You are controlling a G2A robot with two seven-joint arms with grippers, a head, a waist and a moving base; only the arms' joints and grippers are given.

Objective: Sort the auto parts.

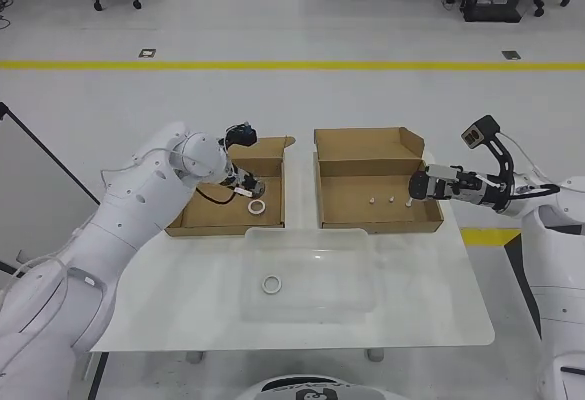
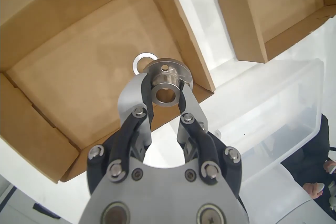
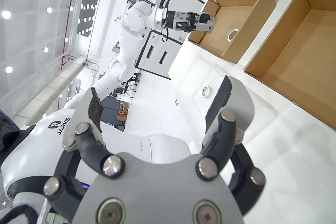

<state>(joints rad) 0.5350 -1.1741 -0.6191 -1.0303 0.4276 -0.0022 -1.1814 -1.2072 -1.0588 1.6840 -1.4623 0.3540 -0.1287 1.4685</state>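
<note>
The bushing [image 2: 168, 83], a metal sleeve with a round flange (a small hole shows in the flange), is pinched by its sleeve between the left jaws. It hangs above the left box [image 1: 217, 215], over the end of that box that lies nearer the other one. A ring [image 2: 140, 63] lies flat on the cardboard floor there, just beside the bushing as the left wrist view shows it and apart from the box walls.

The right box [image 1: 352, 210] stands next to the left one with a narrow strip of bench [image 1: 432, 290] between them. Three pins [image 1: 390, 199] lie in a row on its floor. The right jaws are spread wide with nothing between them, and sit at the outer end of the right box, near the last pin of the row.

A clear bin [image 1: 307, 232] rests on the bench in front of both boxes, close to their front walls. A second ring [image 1: 271, 285] lies inside it, toward the left arm's side.
</note>
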